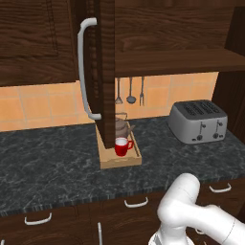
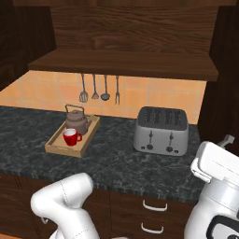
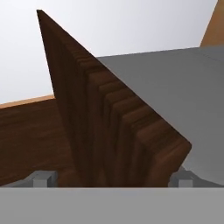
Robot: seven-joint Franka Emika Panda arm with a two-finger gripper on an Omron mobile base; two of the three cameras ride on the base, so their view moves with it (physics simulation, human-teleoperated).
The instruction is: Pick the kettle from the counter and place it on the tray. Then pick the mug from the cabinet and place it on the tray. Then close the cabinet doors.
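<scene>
The tan tray (image 1: pixel 136 161) (image 2: pixel 55 147) lies on the dark counter (image 1: pixel 52 162) (image 2: pixel 116 158). On it stand the brownish kettle (image 1: pixel 121 127) (image 2: pixel 76 121) at the back and the red mug (image 1: pixel 122 147) (image 2: pixel 71 137) in front. The cabinet (image 2: pixel 126 63) is open and its shelf (image 1: pixel 177 62) is bare. One cabinet door (image 1: pixel 106 72) stands edge-on with its silver handle (image 1: pixel 83 67). In the hand view my gripper (image 3: pixel 113 177) is open, its fingertips (image 3: pixel 43 177) on either side of a dark wooden door's edge (image 3: pixel 113 131). Whether they touch the wood I cannot tell.
A silver toaster (image 1: pixel 198 122) (image 2: pixel 161 130) stands on the counter to the right of the tray. Utensils (image 2: pixel 99 88) hang on the tiled wall behind. Drawers with silver handles (image 1: pixel 136 203) run below the counter. A dark panel (image 2: pixel 226 70) rises at the right.
</scene>
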